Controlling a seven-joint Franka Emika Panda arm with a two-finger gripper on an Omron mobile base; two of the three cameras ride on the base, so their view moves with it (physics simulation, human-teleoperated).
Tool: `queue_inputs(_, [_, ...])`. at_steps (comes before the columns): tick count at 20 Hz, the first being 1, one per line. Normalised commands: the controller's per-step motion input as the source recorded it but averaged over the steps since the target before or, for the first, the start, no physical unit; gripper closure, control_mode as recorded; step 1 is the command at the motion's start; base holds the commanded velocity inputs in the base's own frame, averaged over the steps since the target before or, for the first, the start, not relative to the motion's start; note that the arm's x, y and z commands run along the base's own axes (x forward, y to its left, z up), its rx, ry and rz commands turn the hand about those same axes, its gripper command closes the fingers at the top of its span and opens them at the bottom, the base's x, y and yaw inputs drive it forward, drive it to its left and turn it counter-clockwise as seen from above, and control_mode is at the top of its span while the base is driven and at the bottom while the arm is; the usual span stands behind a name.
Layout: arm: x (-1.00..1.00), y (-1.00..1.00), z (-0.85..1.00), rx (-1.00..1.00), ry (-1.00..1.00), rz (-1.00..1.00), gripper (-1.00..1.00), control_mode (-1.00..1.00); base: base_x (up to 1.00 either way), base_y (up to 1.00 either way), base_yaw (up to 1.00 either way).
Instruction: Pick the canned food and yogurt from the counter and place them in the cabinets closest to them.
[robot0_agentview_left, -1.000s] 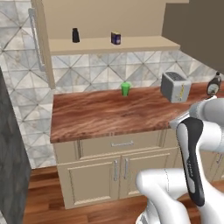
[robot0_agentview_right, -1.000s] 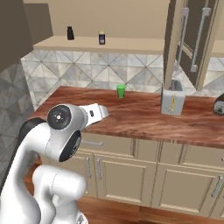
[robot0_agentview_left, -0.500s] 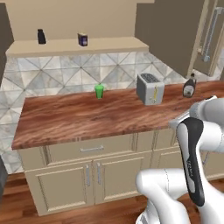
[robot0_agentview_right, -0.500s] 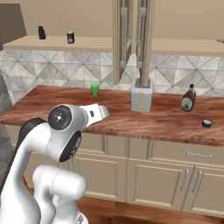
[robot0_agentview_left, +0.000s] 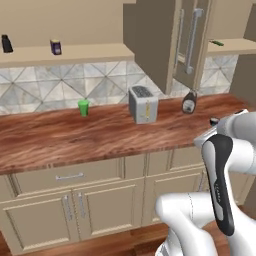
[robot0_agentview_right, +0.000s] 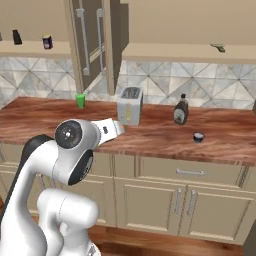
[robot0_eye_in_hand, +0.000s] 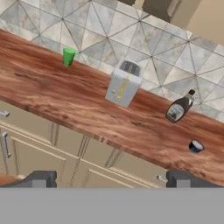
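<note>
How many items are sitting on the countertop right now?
4. The green cup stands at the left near the backsplash, the toaster mid-counter, the syrup bottle to its right, and the yogurt nearer the front edge. Something may be hidden behind the arm.

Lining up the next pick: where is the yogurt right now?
The yogurt sits on the counter near its front edge, right of the syrup bottle in the right base view, apart from it.

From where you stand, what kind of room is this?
Most likely a home kitchen. A wooden counter carries a toaster and a brown syrup bottle, a tiled backsplash runs behind it, and tan wall cabinets hang above.
</note>
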Motion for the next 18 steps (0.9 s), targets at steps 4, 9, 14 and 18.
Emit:
queue_inputs(4, [0.0,0.0,0.0,0.0,0.0,0.0,-1.0,1.0,0.35,-0.64,-0.02])
queue_inputs(9, [0.0,0.0,0.0,0.0,0.0,0.0,-1.0,1.0,0.34,-0.63,-0.02])
queue_inputs(14, [0.0,0.0,0.0,0.0,0.0,0.0,-1.0,1.0,0.28,-0.63,-0.01])
queue_inputs(18, [0.0,0.0,0.0,0.0,0.0,0.0,-1.0,1.0,0.24,-0.59,0.0])
